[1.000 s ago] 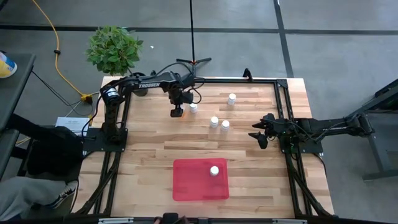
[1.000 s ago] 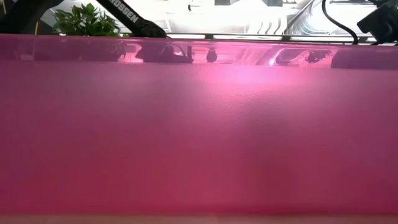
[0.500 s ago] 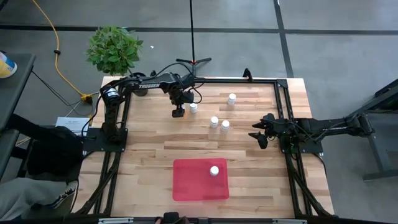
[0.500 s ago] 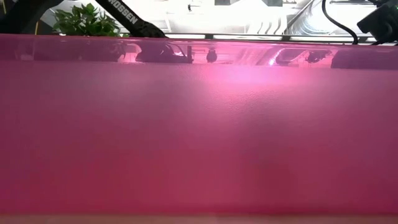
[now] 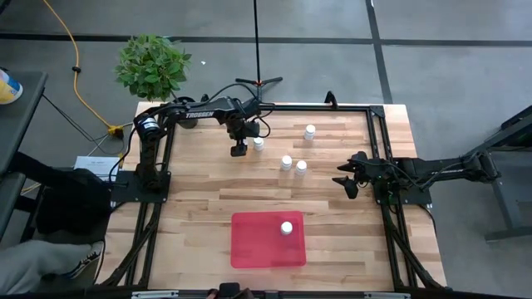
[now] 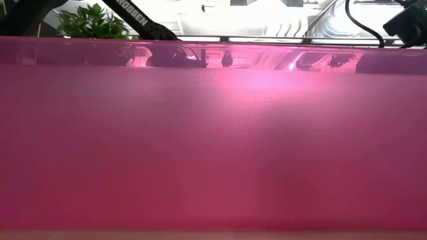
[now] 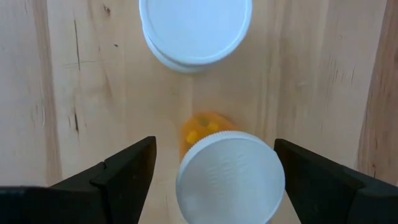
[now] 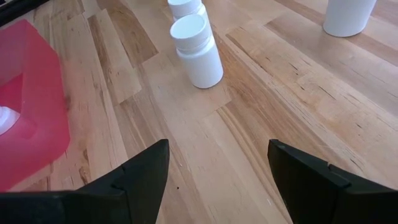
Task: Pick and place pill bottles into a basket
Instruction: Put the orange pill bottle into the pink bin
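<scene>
Compared with a second ago, your left end effector [image 5: 238,150] has held still; nothing else has changed. It hangs over the amber pill bottle [image 7: 214,168], fingers spread wide either side of the white cap, gripping nothing. Your right end effector [image 5: 347,183] waits at the right side of the surface [image 5: 199,187], fingers apart and empty. Count five white-capped bottles from above: four standing at the far middle, one [image 5: 286,227] inside the red basket [image 5: 253,245].
</scene>
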`<action>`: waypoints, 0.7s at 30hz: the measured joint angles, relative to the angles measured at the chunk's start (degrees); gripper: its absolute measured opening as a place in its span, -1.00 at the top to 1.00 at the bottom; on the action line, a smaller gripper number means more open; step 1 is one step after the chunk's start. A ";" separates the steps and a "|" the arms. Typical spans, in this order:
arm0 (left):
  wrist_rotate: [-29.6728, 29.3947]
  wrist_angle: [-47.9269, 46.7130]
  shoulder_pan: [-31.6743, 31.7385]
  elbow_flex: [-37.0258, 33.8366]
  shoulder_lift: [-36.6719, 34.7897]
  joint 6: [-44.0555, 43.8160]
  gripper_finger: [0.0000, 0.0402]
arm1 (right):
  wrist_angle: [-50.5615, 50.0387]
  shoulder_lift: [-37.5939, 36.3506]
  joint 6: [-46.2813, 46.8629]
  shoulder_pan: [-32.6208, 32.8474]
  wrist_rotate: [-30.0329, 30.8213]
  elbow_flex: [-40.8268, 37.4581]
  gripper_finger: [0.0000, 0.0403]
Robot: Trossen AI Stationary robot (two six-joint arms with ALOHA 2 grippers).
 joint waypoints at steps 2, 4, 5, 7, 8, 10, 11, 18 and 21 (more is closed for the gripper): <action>-0.02 0.10 0.00 0.00 -0.01 0.00 -0.78 | 0.00 0.00 0.00 0.00 -0.01 0.00 -0.31; -0.02 0.09 0.00 0.00 0.01 -0.01 -0.78 | -0.01 0.00 0.00 -0.01 -0.01 0.00 -0.31; -0.02 0.09 0.00 0.00 0.00 -0.02 -0.78 | 0.00 0.00 0.00 0.00 -0.01 0.00 -0.31; -0.03 0.09 0.00 0.00 -0.01 -0.02 -0.76 | -0.07 0.00 0.00 0.00 0.01 0.00 -0.31; -0.04 0.09 0.00 0.00 -0.01 -0.02 -0.74 | -0.07 0.00 0.00 0.00 0.00 0.00 -0.31; -0.04 0.09 0.00 0.00 0.01 -0.06 -0.67 | -0.07 0.00 0.00 0.00 -0.01 0.00 -0.31; -0.04 0.09 0.00 0.00 -0.01 -0.30 -0.62 | -0.07 0.00 0.00 0.00 0.01 0.00 -0.31; 0.07 0.09 0.00 0.02 -0.01 -0.46 -0.27 | -0.07 0.01 0.00 0.00 0.01 0.00 -0.31; 0.09 0.09 0.00 0.02 -0.01 -0.46 -0.18 | -0.07 0.01 0.00 0.00 0.01 0.00 -0.31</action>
